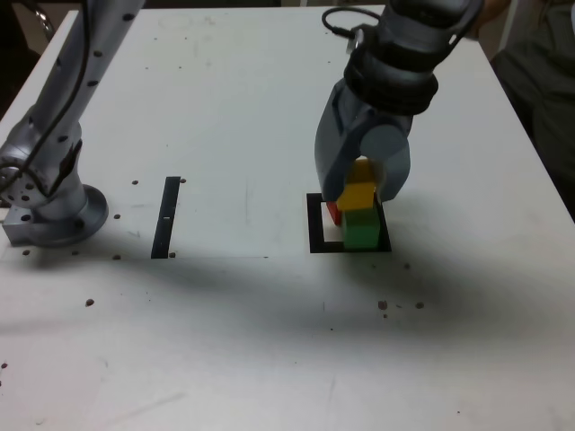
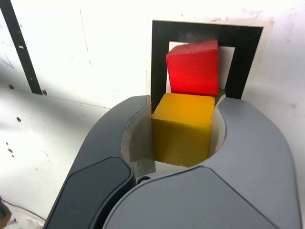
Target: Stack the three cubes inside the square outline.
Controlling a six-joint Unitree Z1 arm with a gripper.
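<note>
Jaws clamped on yellow cube (image 2: 182, 128) above green cube (image 1: 361, 229), red cube (image 2: 193, 68) beside, no legible writing

Table: we see a white table (image 1: 225, 108) with small dark dots.
Strip: a thin black strip (image 1: 167, 217) lies flat on it.

Yellow cube (image 1: 358, 194) held above green cube (image 1: 361, 228), red cube (image 1: 332, 212) beside, inside square outline (image 1: 315, 224)

Silver-grey arm (image 1: 85, 63) dotted with dark screws, black cable at the wrist — smooth, rounded grey claw (image 1: 362, 180).
</note>
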